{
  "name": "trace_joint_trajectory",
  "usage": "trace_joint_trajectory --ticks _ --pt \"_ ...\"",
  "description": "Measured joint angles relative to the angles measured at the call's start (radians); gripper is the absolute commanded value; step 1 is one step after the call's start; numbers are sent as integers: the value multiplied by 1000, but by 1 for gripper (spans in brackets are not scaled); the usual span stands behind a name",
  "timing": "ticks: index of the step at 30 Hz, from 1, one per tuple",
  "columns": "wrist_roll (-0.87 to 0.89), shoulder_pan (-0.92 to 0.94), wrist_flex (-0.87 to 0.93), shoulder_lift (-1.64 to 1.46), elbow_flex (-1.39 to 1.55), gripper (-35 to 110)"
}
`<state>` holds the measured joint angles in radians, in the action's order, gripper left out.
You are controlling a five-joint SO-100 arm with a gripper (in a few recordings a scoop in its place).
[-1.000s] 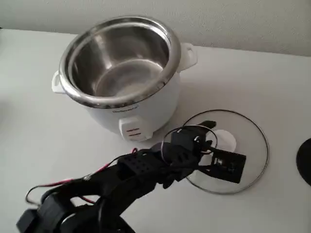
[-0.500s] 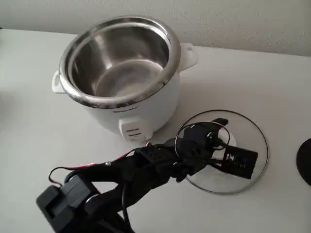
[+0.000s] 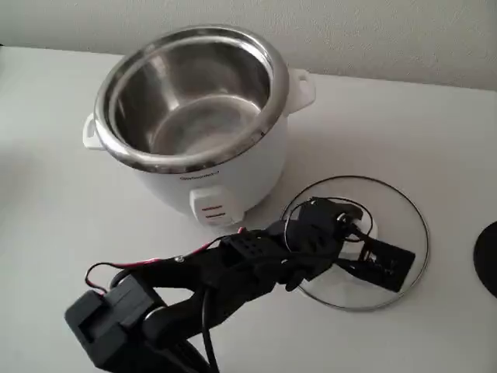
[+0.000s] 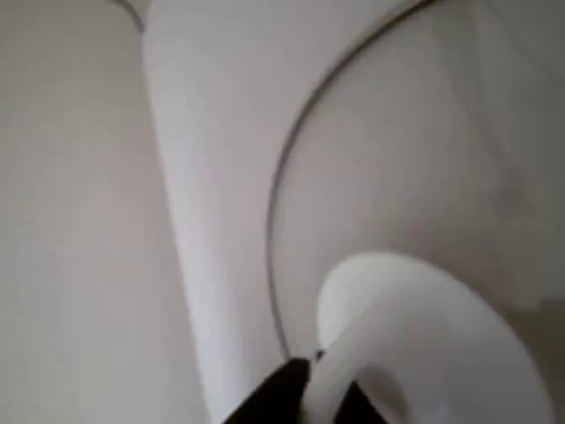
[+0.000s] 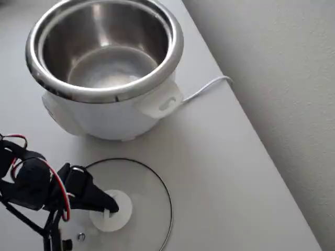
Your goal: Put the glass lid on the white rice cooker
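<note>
The glass lid (image 3: 380,256) lies flat on the white table (image 3: 435,132), just beside the white rice cooker (image 3: 194,116) and in front of its switch panel in the fixed view, so the task's first step, a grasp, is what I judge to be in hand. The gripper (image 5: 107,206) sits low over the lid's centre, its black fingers reaching the white knob (image 5: 111,209); the knob is the only raised part of the disc, which is likely why the arm goes there and not for the thin metal rim. The jaws are already closed at the knob (though the wrist view is blurred). The cooker stands open, steel bowl bare, ready to receive the lid. A line of grey lettering sits above the switch panel, too small to read.
</note>
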<state>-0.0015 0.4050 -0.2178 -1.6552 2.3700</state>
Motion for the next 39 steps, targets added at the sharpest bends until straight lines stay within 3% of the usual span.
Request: trace_joint_trajectory --ticks 7,18,29,39 --pt "69 38 86 -95 5 0" --pt "158 101 268 -626 48 0" --pt "140 130 293 -1009 57 0" --pt "133 -34 353 -1173 40 0"
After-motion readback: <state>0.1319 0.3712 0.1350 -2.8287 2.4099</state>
